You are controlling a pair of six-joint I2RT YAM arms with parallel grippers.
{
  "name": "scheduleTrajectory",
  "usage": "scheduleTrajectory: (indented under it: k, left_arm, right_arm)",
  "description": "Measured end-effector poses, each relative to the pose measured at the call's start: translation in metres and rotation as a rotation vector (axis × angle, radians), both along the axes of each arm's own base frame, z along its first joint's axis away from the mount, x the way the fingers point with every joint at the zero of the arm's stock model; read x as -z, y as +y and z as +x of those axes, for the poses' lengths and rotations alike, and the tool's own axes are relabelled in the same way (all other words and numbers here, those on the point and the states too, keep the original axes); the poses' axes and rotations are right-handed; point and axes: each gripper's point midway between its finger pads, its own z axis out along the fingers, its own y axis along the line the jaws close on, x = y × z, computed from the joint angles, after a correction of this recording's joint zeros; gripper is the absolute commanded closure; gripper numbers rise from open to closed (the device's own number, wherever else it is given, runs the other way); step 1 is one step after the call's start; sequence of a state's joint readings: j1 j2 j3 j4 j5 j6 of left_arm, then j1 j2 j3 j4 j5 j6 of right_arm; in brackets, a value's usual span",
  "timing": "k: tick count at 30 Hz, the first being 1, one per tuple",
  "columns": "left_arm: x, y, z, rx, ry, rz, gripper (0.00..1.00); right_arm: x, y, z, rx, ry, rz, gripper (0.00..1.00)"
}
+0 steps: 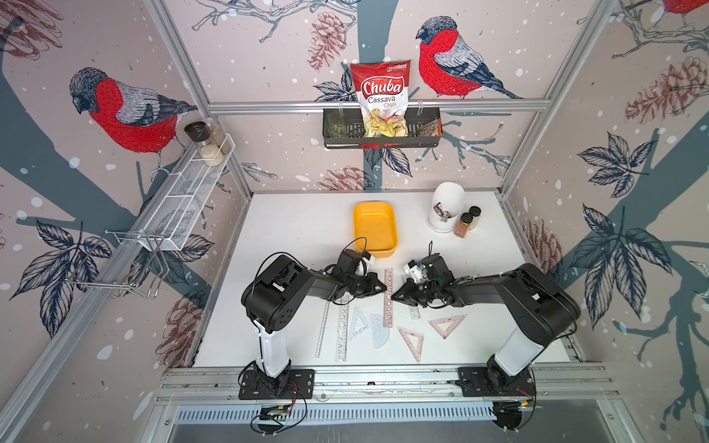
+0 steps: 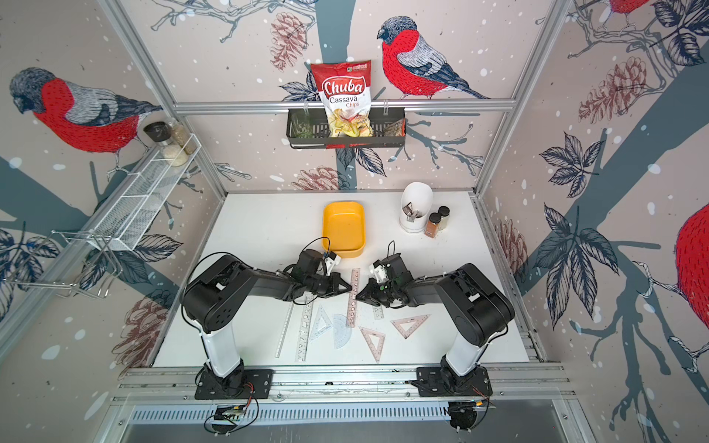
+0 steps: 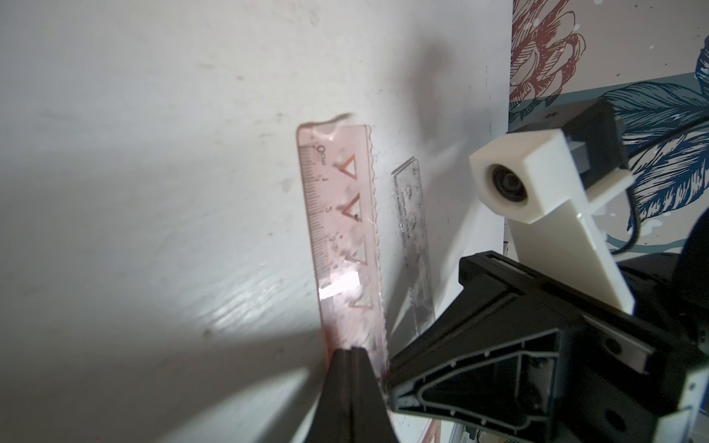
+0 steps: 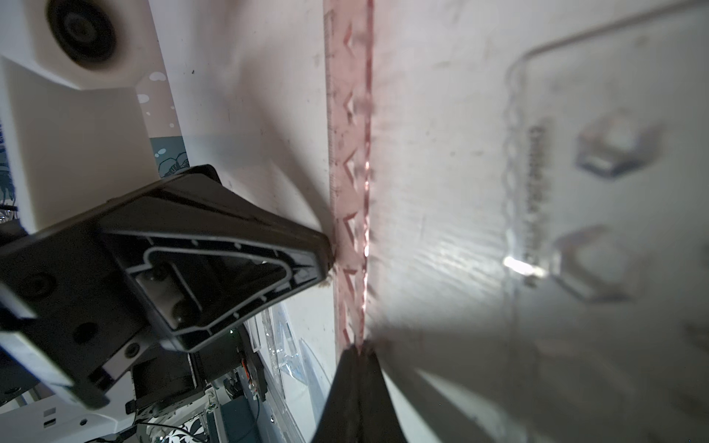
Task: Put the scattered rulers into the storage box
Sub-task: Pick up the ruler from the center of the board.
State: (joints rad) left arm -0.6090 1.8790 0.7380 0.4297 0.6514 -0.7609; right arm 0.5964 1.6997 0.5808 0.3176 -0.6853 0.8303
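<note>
Left claw (image 1: pixel 383 288) and right claw (image 1: pixel 394 297), each closed tight, meet the pink ruler (image 1: pixel 388 282) at opposite long edges; bare tabletop (image 1: pixel 299 230) surrounds the storage box (image 1: pixel 378 253) just above.

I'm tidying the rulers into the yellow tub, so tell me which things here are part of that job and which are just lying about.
Job: pink ruler, pinched by the left gripper and right gripper; other rulers, triangles and protractor on the table; yellow tub.
Lying about: white pot, spice jars, chips bag, black basket, wire shelf.
</note>
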Motion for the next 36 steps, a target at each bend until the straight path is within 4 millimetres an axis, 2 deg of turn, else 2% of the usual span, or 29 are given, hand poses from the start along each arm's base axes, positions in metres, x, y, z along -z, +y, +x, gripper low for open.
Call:
scheduleTrajectory:
  k: [5,8,13,21,26,30,36]
  left_arm:
    - [0.000,0.001,0.001,-0.004,-0.005,-0.003,1.00]
    - [0.001,0.002,-0.001,-0.002,0.002,-0.003,1.00]
    - [0.001,0.001,-0.002,0.002,0.004,-0.005,1.00]
    - [0.001,0.002,-0.004,0.005,0.003,-0.009,1.00]
    - [0.001,0.003,-0.005,0.004,0.004,-0.008,1.00]
    - [0.001,0.004,-0.005,0.002,0.009,-0.001,1.00]
    - [-0.003,0.009,-0.005,-0.018,0.023,0.043,1.00]
  right_arm:
    - [-0.003,0.004,0.002,0.020,0.014,0.019,0.85]
    - [-0.008,0.008,0.011,0.038,-0.011,0.037,0.81]
    - [-0.013,0.013,0.021,0.053,-0.050,0.057,0.80]
    - [-0.013,0.015,0.030,0.076,-0.067,0.037,0.87]
    - [-0.006,0.009,0.030,0.086,-0.073,-0.009,0.94]
    - [-0.008,0.008,0.032,0.083,-0.096,-0.018,0.99]
    - [-0.013,0.004,0.032,0.082,-0.118,-0.039,1.00]
